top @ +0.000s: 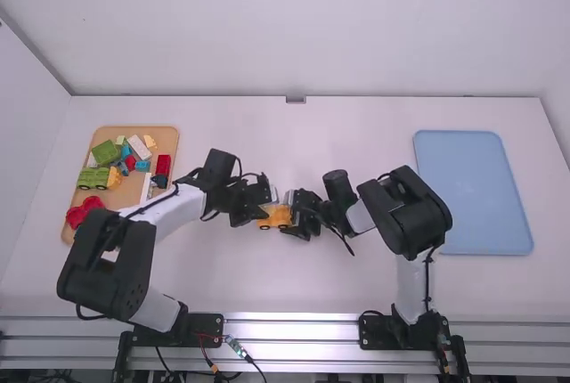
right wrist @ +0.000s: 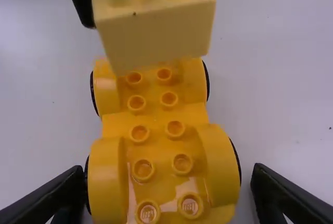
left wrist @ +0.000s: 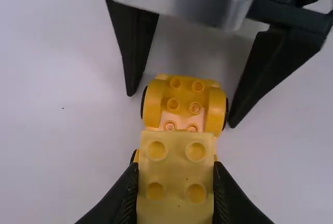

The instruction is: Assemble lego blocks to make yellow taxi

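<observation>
Centrally on the table (top: 356,285): one yellow wheeled chassis (right wrist: 156,117), lengthwise between the two grippers. Count in the right wrist view: four wheel arches, ten studs visible on the chassis. One pale-yellow block (left wrist: 176,153), four studs seen from the left wrist, is clamped in the left gripper (top: 261,211), above the far part of the chassis as the right wrist view shows it; contact between block and chassis cannot be told. Right gripper (top: 293,214): fingers wide apart, one on each side of the chassis, flanking it low down.

Surroundings: two trays. Tan tray (top: 160,131), left, bears mixed green, blue, red, white and yellow pieces, including one green wheeled piece (top: 93,178); exact total cannot be counted, as the left arm (top: 178,207) covers part. Blue tray (top: 468,187), right; the right arm (top: 405,214) hides part of its near-left edge.
</observation>
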Robot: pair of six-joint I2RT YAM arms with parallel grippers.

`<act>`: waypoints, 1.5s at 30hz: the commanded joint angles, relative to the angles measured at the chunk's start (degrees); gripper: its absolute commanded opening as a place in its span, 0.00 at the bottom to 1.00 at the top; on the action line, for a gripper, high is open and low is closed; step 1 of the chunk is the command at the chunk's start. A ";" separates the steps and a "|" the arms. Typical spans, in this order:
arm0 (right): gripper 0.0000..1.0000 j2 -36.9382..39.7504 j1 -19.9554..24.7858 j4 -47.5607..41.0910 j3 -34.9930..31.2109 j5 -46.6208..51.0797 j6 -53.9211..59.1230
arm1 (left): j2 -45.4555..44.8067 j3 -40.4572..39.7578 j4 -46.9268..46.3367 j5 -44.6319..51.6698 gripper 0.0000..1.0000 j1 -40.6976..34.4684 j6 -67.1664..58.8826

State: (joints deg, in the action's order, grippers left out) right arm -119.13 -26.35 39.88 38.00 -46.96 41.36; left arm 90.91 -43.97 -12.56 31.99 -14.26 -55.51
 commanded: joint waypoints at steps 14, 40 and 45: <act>0.84 -0.46 0.04 -6.07 3.80 -4.83 4.31 | 2.73 1.16 -0.02 -0.15 0.02 0.35 0.15; 0.49 -0.46 0.15 -7.84 4.04 -5.25 5.22 | 4.35 -0.42 -0.72 -2.64 0.02 0.37 -1.95; 0.49 -0.46 0.15 -8.10 4.04 -5.25 5.29 | 4.35 -0.11 -0.90 -0.98 0.02 0.31 -4.35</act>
State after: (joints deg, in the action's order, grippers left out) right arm -119.13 -26.35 32.36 41.71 -52.42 46.89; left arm 94.61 -43.75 -12.80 29.91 -14.09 -58.11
